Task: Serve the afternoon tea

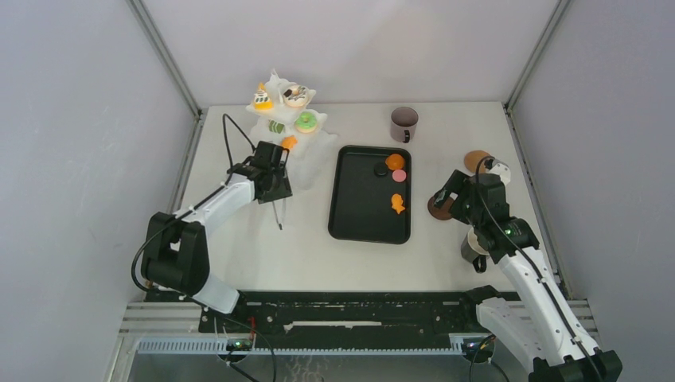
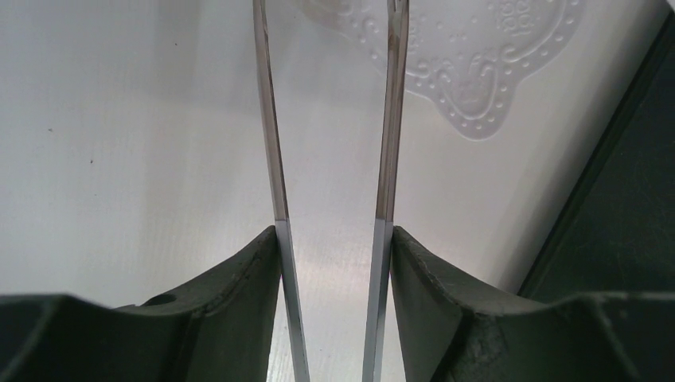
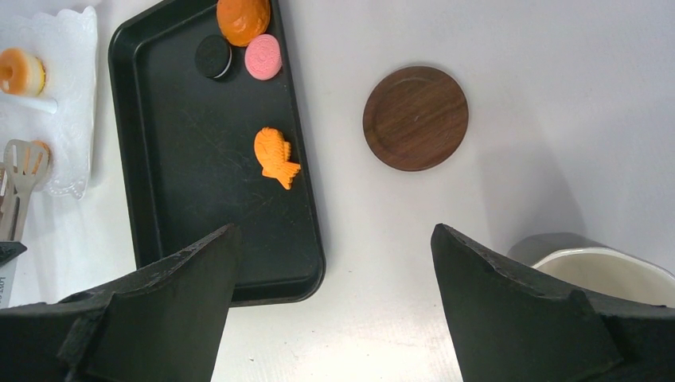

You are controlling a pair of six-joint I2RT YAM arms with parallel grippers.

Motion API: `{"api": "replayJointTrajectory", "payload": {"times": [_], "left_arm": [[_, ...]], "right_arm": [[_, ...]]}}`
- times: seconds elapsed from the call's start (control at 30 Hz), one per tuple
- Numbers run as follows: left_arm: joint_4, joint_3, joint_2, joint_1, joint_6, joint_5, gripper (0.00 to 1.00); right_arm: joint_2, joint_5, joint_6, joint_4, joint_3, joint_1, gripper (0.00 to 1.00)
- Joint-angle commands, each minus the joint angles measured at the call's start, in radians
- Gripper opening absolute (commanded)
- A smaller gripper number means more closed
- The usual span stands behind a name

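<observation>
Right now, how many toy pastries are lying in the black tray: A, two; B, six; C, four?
C: the black tray holds an orange bun, a dark sandwich cookie, a pink cookie and an orange fish-shaped pastry.

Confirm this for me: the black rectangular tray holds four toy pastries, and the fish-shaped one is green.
Wrong in one respect. The fish-shaped toy pastry is orange, not green; the right wrist view shows it plainly. The rest stands: the black rectangular tray does hold four.
</observation>
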State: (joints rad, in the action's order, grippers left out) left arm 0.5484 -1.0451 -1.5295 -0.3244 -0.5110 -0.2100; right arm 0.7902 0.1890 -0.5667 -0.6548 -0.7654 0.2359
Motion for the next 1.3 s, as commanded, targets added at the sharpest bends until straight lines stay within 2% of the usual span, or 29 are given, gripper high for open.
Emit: {"api": "replayJointTrajectory", "payload": {"times": [0.0, 0.3, 0.4, 0.57, 0.77, 0.87, 1.03, 1.27], "left_arm": [[-0.008, -0.065, 0.072, 0.007, 0.023, 0.002, 0.55], [0.065, -0.014, 0.183, 0.002, 0.017, 0.037, 0.54], [0.081, 0.022, 0.235, -0.009, 0.015, 0.046, 0.51], [0.1, 0.068, 0.33, -0.065, 0.016, 0.06, 0.32], [0.149, 0.049, 0.373, -0.19, 0.009, 0.104, 0.16], [0.145, 0.022, 0.351, -0.257, -0.004, 0.135, 0.01], [0.087, -0.047, 0.273, -0.353, -0.003, 0.151, 0.0], [0.005, -0.211, 0.085, -0.386, 0.025, 0.189, 0.0]], "right_arm": [[-0.018, 0.01, -0.01, 0.022, -0.003, 0.003, 0.96], [-0.013, 0.011, -0.013, 0.021, -0.003, 0.004, 0.96], [-0.01, 0.01, -0.016, 0.023, -0.003, 0.006, 0.96], [-0.005, 0.013, -0.019, 0.024, -0.002, 0.015, 0.96], [-0.012, 0.016, -0.025, 0.026, 0.005, 0.025, 0.96], [-0.017, 0.02, -0.026, 0.025, 0.009, 0.026, 0.96], [-0.027, 0.027, -0.026, 0.019, 0.009, 0.028, 0.96], [-0.046, 0.046, -0.012, 0.007, 0.009, 0.025, 0.96]]}}
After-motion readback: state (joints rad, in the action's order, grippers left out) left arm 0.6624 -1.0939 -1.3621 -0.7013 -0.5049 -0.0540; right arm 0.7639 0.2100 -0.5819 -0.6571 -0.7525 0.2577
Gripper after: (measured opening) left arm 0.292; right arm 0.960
